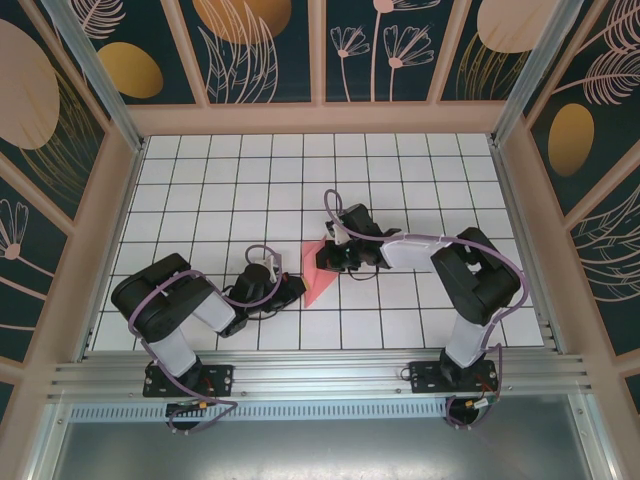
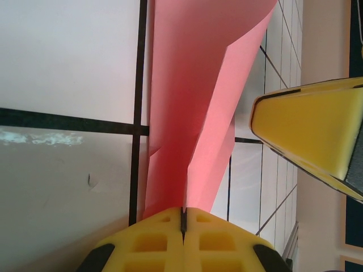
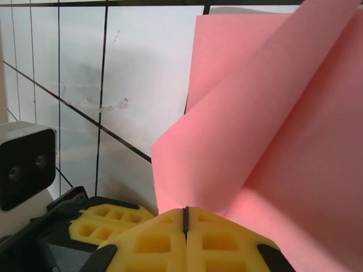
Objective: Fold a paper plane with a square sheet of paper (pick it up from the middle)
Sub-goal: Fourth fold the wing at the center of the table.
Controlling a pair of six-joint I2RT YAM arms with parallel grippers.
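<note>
A white table ruled in black squares sits inside a booth of dark floral panels. At its centre the square sheet of paper stands partly folded, salmon-pink, with one creased flap and a loose curling layer. Your left gripper pinches it from 8 o'clock and your right gripper from 1 o'clock, both clamped on paper. You seem mid-fold; next, align the edges and flatten the crease.
</note>
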